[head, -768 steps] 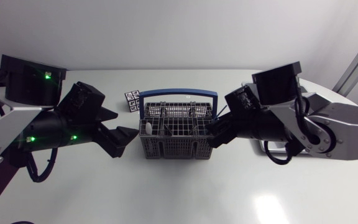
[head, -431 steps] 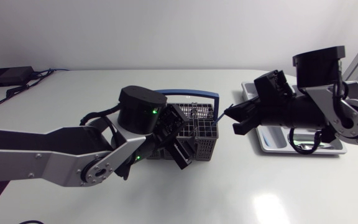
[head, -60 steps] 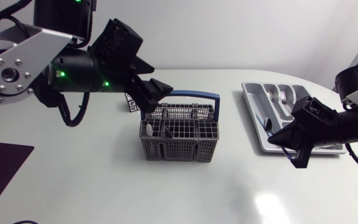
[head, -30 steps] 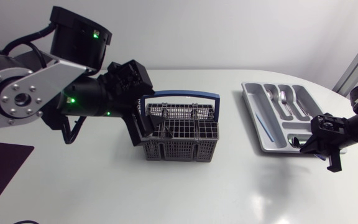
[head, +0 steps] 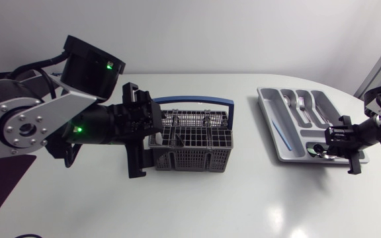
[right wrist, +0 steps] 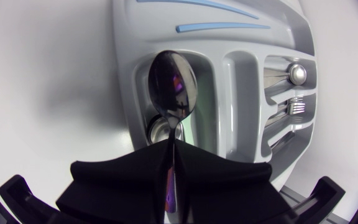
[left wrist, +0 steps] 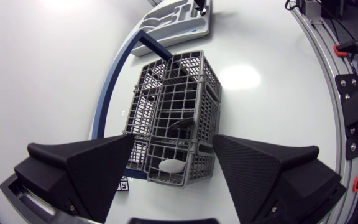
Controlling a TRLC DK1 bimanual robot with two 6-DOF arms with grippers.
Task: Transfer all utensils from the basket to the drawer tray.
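White table (head: 243, 205), one grey basket (head: 190, 158) ahead of spread left gripper (left wrist: 173, 143), one tray (head: 270, 125), right gripper (right wrist: 169, 152) pinching one spoon (right wrist: 174, 87)

this looks like a robotics lab bench set up for a test. a grey wire cutlery basket (head: 190, 142) stands on a glossy white table (head: 197, 205), and a grey drawer tray (head: 270, 125) lies loose on the tabletop well to the basket's right. two machine arms work around the basket and the tray. the left arm (head: 45, 119), lit by small green status lights (head: 106, 64), is right beside it. the right arm (head: 376, 129) is over the far end of the tray. a small black-and-white marker tag (left wrist: 123, 184) lies on the table just beside the basket.
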